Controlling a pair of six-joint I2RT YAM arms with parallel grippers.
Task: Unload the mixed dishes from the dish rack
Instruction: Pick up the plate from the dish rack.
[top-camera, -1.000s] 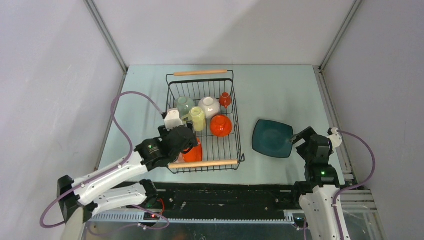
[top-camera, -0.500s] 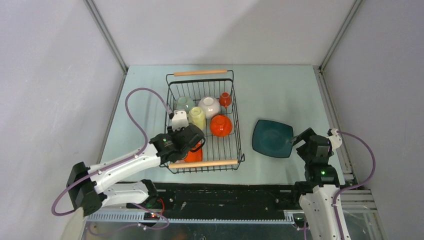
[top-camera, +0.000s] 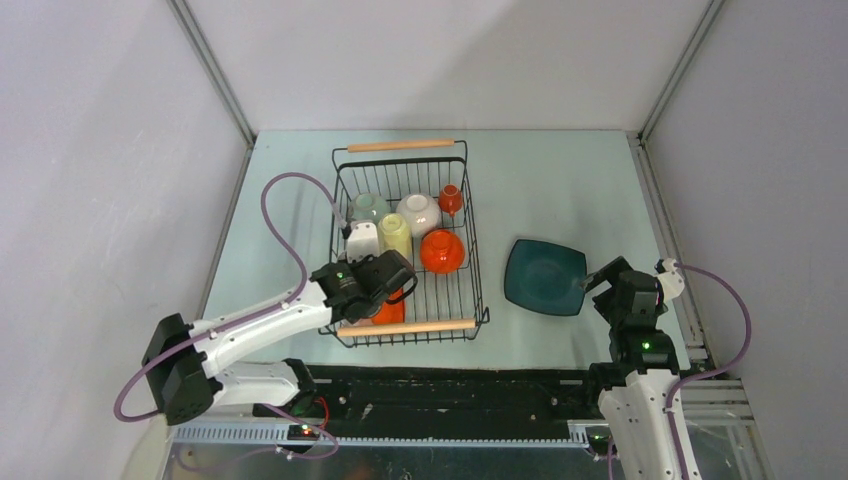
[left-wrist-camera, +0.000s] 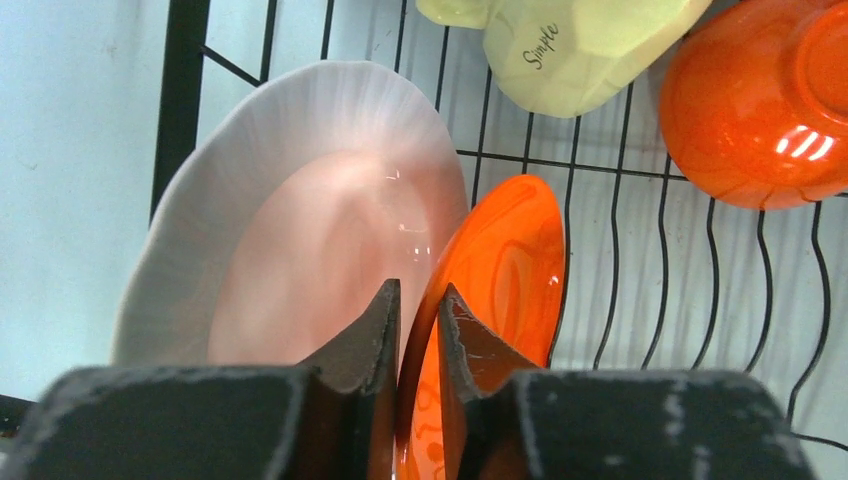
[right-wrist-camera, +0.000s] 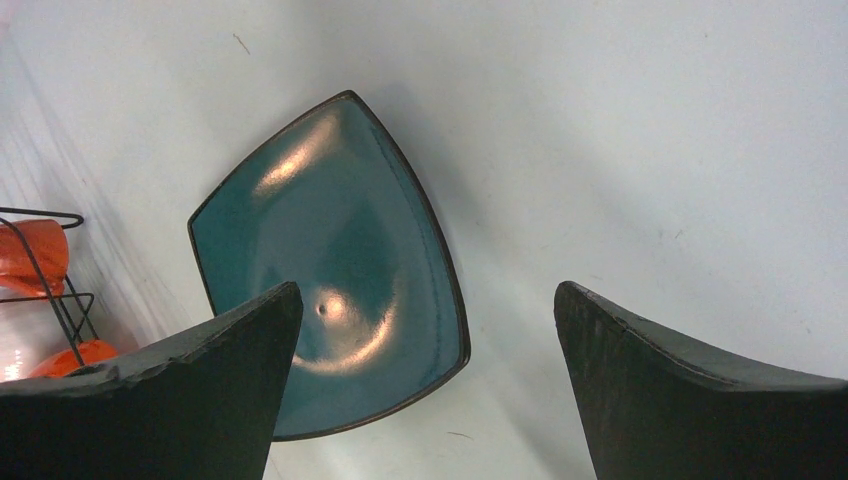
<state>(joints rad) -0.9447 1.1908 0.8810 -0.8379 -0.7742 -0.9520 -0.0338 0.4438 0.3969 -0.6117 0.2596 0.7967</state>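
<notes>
Pale green worktop (top-camera: 560, 180) carries the dish rack (top-camera: 400, 146), and most of the crockery sits inside it. The orange plate (left-wrist-camera: 510, 260) stands on edge in the rack's near left corner, with a white dish (left-wrist-camera: 300, 220) just beside it on the side toward the rack's left wall. The left pincer (left-wrist-camera: 420, 300) is clenched on the orange plate's upper rim, one finger slipped between the two dishes.

That plate looks like glazed ceramic: stiff, brittle, fairly heavy for its thinness, and slick under rubber pads. Held by one spot on the rim, it would probably want to swing or slide, so a deep bite on the rim and a straight pull clear of the rack's wires seem wise. The white dish may rock once its neighbour leaves.

Outside the rack, to its right, the dark teal plate (right-wrist-camera: 330, 230) lies flat. The right pincer (right-wrist-camera: 425, 290) hangs over it, spread wide and grasping nothing.
</notes>
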